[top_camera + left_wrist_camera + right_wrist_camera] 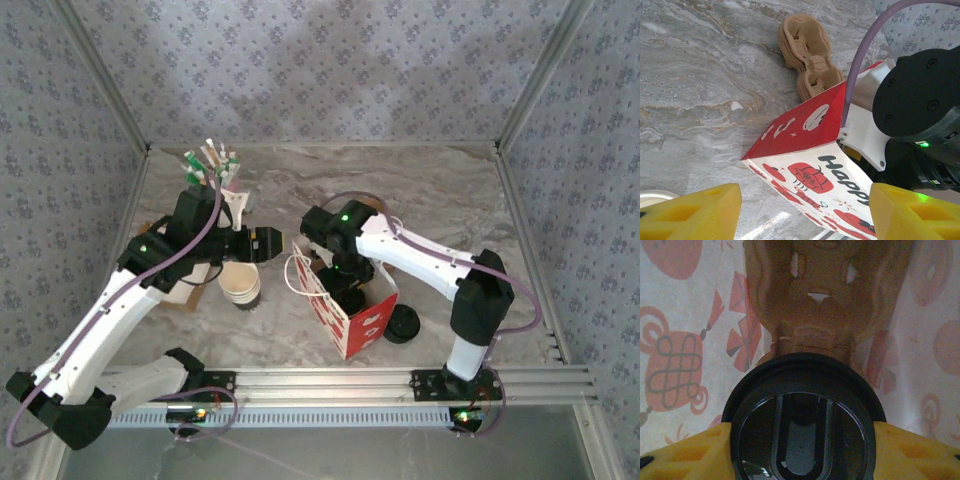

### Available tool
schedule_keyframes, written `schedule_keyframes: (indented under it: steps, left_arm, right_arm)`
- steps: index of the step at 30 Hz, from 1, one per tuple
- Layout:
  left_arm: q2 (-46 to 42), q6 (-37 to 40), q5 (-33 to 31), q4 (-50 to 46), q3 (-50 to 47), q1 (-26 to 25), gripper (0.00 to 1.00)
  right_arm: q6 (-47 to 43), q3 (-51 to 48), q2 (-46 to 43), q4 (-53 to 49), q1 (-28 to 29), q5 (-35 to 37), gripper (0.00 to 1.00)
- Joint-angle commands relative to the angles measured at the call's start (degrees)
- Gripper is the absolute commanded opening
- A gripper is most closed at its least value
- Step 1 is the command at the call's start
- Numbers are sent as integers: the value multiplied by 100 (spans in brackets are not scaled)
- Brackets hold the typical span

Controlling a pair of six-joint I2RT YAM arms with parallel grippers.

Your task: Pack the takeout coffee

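Closest to the right wrist camera sits the takeout coffee (802, 410), a cup whose round black plastic lid is the only part in sight. It is down inside the red-and-white printed paper bag (680, 340), whose walls rise on both sides. A brown moulded cardboard cup carrier (825, 300) lies in the bag just beyond the lid.

The right end effector (802, 450) is clenched on the coffee, its yellow fingers (685, 455) pressed against opposite sides of the lid. From above, the right arm reaches down through the open top of the bag (350, 325), which stands upright on the marble-patterned desk (420, 190).

The left end effector (800, 215) is spread wide and holds nothing, aimed at the bag's near corner and apart from it. In the overhead view it hovers above a stack of plain paper cups (241, 285). More brown carriers (805, 50) lie on the desk behind the bag. A loose black lid (400, 325) rests just right of the bag, and a pink cup of green-and-white sachets (228, 190) stands further back on the left.
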Motion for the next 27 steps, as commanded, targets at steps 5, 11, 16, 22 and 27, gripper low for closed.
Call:
schedule_keyframes:
  steps: [5, 11, 16, 22, 27]
  left_arm:
    - [-148, -38, 29, 78, -15, 45, 68]
    - [-173, -39, -1, 51, -15, 44, 68]
    - [-183, -39, -15, 43, -14, 44, 68]
    - [-188, -30, -26, 27, -15, 42, 68]
    - [-187, -22, -33, 12, -14, 47, 68]
  right_arm:
    - [-2, -212, -193, -2, 38, 34, 61]
    - [18, -287, -194, 65, 29, -13, 61]
    - [9, -349, -236, 159, 22, -29, 61]
    - [9, -402, -265, 236, 21, -32, 61]
    - [2, -385, -272, 236, 21, -41, 61]
